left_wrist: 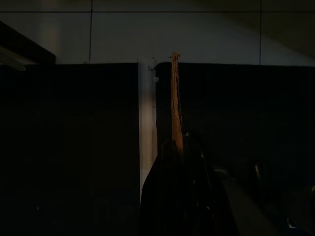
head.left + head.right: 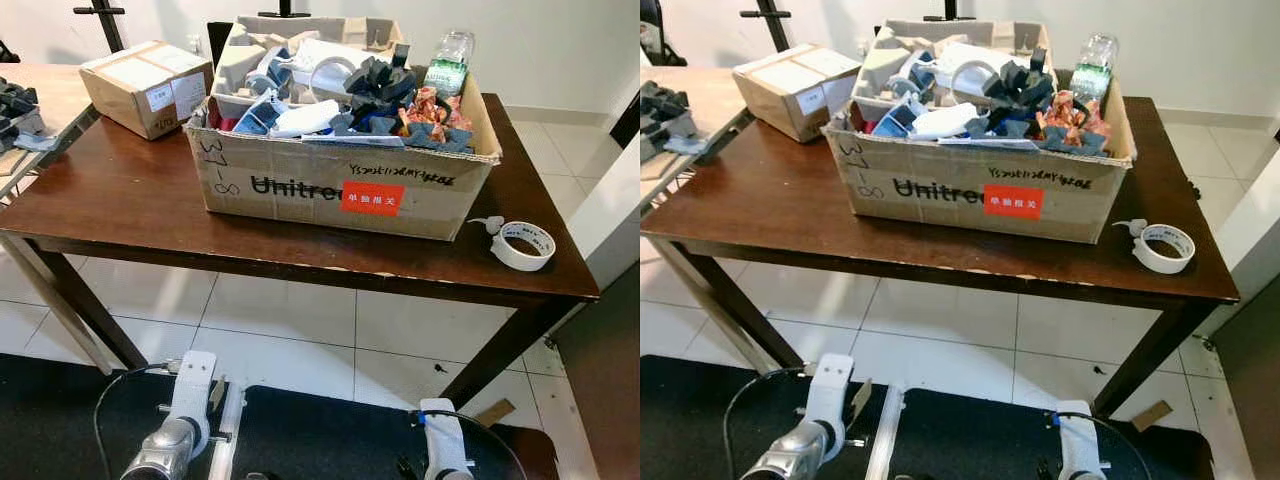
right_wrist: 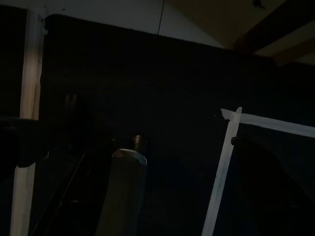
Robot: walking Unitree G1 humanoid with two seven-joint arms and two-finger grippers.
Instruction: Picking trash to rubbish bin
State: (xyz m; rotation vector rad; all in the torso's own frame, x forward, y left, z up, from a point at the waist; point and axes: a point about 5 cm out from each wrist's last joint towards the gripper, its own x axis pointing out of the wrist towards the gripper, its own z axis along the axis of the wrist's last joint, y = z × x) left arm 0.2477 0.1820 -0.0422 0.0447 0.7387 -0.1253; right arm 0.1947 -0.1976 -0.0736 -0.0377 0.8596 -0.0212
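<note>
On the table (image 2: 130,190) we see the trash-filled cardboard box (image 2: 330,190), tape roll (image 2: 523,245) beside it; left end effector (image 1: 176,147) pinches a thin brown scrap (image 1: 175,98), likely bin-bound; right's opening we cannot tell.

Matt cardboard box (image 2: 300,190) on glossy dark wooden table (image 2: 130,200)

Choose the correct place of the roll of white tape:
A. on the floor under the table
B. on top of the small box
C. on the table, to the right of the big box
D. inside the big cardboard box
C: the tape lies flat on the brown table, beside the right end of the big box and near the table's right front corner.
</note>
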